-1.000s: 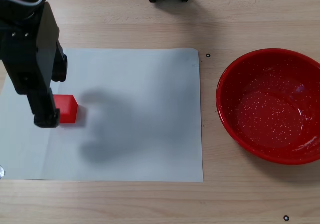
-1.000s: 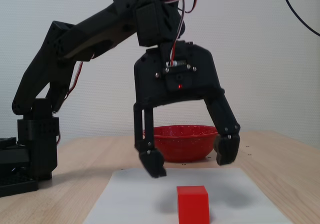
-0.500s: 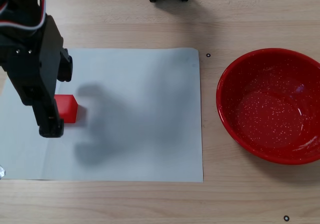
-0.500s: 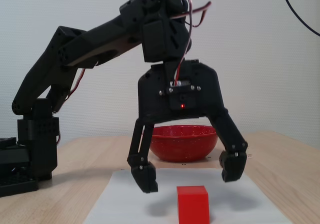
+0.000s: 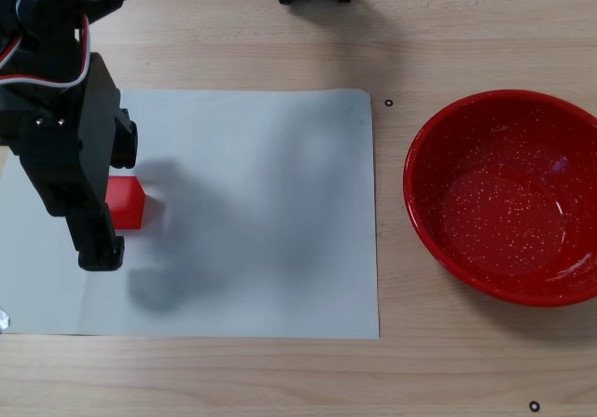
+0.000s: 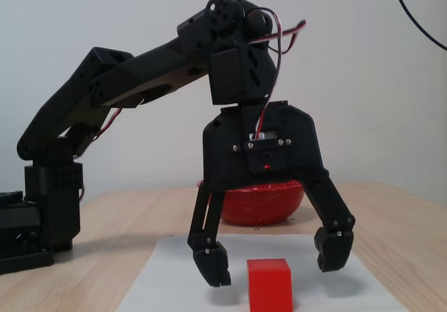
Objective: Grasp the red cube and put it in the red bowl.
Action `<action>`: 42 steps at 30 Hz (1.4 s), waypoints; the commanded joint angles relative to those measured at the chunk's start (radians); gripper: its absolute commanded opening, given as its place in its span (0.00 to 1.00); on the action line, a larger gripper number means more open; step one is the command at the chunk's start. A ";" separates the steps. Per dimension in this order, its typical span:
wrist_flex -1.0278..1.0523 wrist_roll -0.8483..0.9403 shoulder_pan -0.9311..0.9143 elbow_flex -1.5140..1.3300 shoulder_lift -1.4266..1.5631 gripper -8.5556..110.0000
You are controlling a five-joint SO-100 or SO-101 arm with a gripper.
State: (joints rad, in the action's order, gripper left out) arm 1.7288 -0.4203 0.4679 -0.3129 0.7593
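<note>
Open pincer (image 6: 274,263), lowered since a second ago, now straddles the red cube (image 6: 269,284); closing comes next, red bowl (image 5: 508,196) awaiting.

The gripper (image 6: 276,263) hangs spread wide, one finger on each side of the red cube (image 6: 269,284), with clear gaps between. From the cube to the red bowl (image 5: 508,196), only flat white paper (image 5: 261,212) and bare table (image 5: 280,375) lie between.
</note>
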 commanded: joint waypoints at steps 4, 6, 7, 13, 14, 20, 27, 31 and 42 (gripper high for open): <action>-0.028 -0.009 0.008 0.126 0.054 0.45; -0.028 -0.009 0.008 0.132 0.046 0.45; -0.029 -0.009 0.008 0.135 0.043 0.45; -0.043 -0.012 0.008 0.140 0.028 0.43; -0.048 -0.012 0.008 0.140 0.026 0.43; -0.069 -0.018 0.009 0.140 0.011 0.43; -0.110 -0.032 0.011 0.144 -0.003 0.42; -0.132 -0.041 0.011 0.149 -0.012 0.42; -0.117 -0.043 0.008 0.163 -0.017 0.38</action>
State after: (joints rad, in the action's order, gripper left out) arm 1.6168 -0.4495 0.4679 -0.2623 0.6811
